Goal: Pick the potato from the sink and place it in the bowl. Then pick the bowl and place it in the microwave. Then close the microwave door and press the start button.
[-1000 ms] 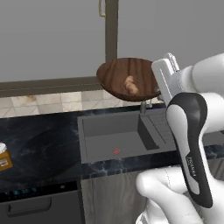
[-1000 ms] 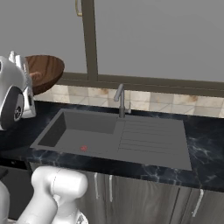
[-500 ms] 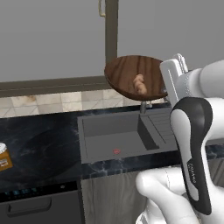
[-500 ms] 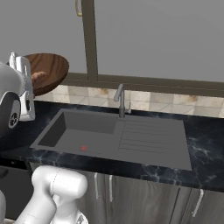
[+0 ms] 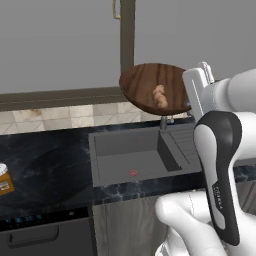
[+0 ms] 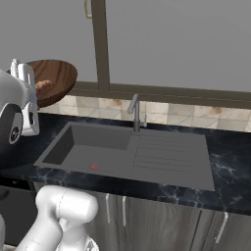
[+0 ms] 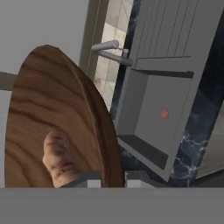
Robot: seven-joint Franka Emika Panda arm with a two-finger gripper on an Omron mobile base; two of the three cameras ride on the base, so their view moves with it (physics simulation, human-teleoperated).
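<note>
Bowl (image 5: pixel 155 88) clamped by its rim in end effector (image 7: pixel 112 178), carried high above sink (image 5: pixel 131 159), tilted | potato (image 5: pixel 159 96) rests inside bowl, so potato step looks done | sink holds small red thing (image 5: pixel 133 173) | faucet (image 6: pixel 134 112) behind sink | microwave next, I judge

A: "From where does the left base view look?"
B: "From behind the arm, forward and down at the sink (image 5: pixel 135 155); the right base view faces the same sink (image 6: pixel 98 152) from the other side, and both share the faucet (image 6: pixel 134 112) and the bowl (image 5: pixel 155 89)."
A: "And the hand view?"
B: "It sits right against the bowl (image 7: pixel 52 127), rolled sideways, the sink (image 7: pixel 162 109) beyond."
</note>
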